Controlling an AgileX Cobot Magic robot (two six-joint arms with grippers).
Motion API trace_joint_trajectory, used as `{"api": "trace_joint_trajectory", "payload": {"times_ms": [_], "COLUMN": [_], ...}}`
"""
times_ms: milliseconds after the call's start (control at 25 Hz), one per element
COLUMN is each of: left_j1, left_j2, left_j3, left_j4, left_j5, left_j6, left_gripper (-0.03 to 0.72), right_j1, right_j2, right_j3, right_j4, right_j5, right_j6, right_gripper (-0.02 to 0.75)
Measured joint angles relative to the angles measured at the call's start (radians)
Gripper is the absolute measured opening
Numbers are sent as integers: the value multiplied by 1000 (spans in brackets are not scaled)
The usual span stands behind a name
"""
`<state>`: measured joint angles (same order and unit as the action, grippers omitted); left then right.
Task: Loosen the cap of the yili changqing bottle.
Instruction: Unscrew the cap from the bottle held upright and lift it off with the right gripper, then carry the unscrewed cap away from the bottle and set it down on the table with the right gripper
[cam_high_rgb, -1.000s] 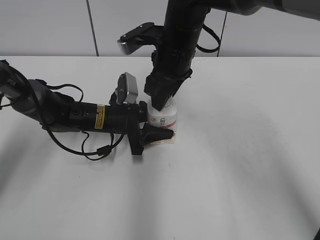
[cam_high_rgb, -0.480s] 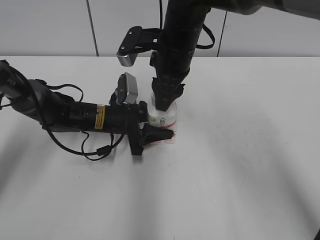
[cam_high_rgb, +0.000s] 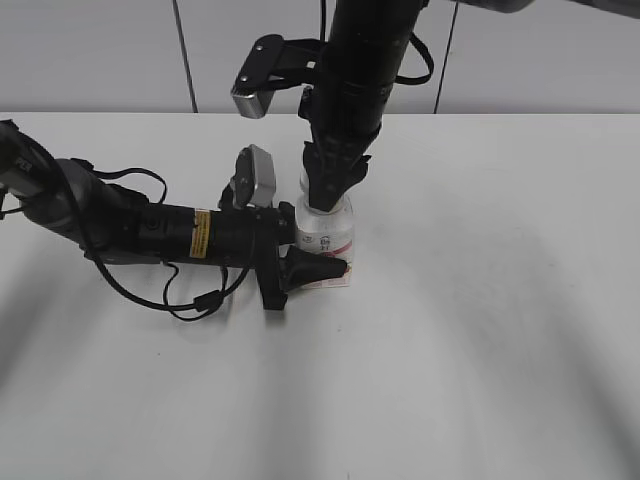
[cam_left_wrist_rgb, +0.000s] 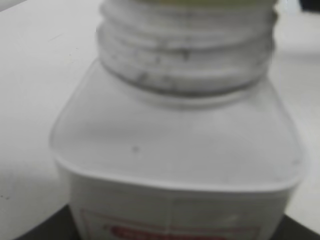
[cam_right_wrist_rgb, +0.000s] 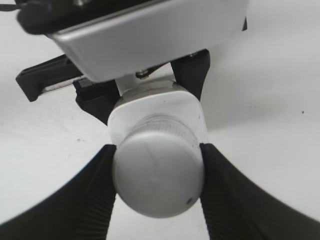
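The yili changqing bottle (cam_high_rgb: 328, 240), white with a pink-banded label, stands upright on the table. My left gripper (cam_high_rgb: 322, 255) lies level from the left and is shut on the bottle's body, with dark fingers (cam_left_wrist_rgb: 47, 231) showing at its lower corners. In the left wrist view the bottle (cam_left_wrist_rgb: 175, 150) fills the frame and its threaded neck (cam_left_wrist_rgb: 185, 60) shows bare. My right gripper (cam_right_wrist_rgb: 156, 155) comes down from above and is shut on the cap (cam_right_wrist_rgb: 157, 175), one ribbed finger on each side of its rim. In the exterior view the right gripper (cam_high_rgb: 328, 200) hides the cap.
The white table (cam_high_rgb: 480, 320) stretches wide on the right and in front. The left arm's cables (cam_high_rgb: 190, 300) loop over the table at the left. A grey panelled wall (cam_high_rgb: 100, 50) closes the far edge.
My right gripper has turned about its axis on the cap, its wrist camera swinging left, and has risen slightly. The left arm and the bottle have stayed still.
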<state>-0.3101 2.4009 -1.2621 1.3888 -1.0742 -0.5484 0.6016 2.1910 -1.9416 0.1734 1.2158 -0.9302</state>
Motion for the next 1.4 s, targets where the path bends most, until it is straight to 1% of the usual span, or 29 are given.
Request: {"api": "trace_joint_trajectory", "payload": {"times_ms": [320, 480, 600, 680, 840, 960, 1160, 1400], "left_j1": [0, 0, 0, 0, 0, 0, 0, 0], "left_j2": [0, 0, 0, 0, 0, 0, 0, 0], "left_j3": [0, 0, 0, 0, 0, 0, 0, 0], "left_j4": [-1, -1, -1, -1, -1, -1, -1, -1], "left_j5": [1, 1, 1, 1, 1, 2, 3, 4], "left_j6": [-1, -1, -1, -1, -1, -1, -1, -1], "left_gripper": [373, 373, 373, 373, 373, 373, 373, 373], "right_j1": [0, 0, 0, 0, -5, -30, -112, -217], "right_j2": [-21, -60, -89, -102, -113, -113, -114, -114], "right_j3": [0, 0, 0, 0, 0, 0, 11, 132], "right_j4": [0, -4, -28, -72, -173, -158, -58, -39], "right_j5": [1, 2, 2, 2, 3, 3, 3, -9], "right_j6": [0, 49, 116, 183, 400, 499, 596, 660], "right_gripper": [395, 395, 395, 395, 393, 392, 393, 392]}}
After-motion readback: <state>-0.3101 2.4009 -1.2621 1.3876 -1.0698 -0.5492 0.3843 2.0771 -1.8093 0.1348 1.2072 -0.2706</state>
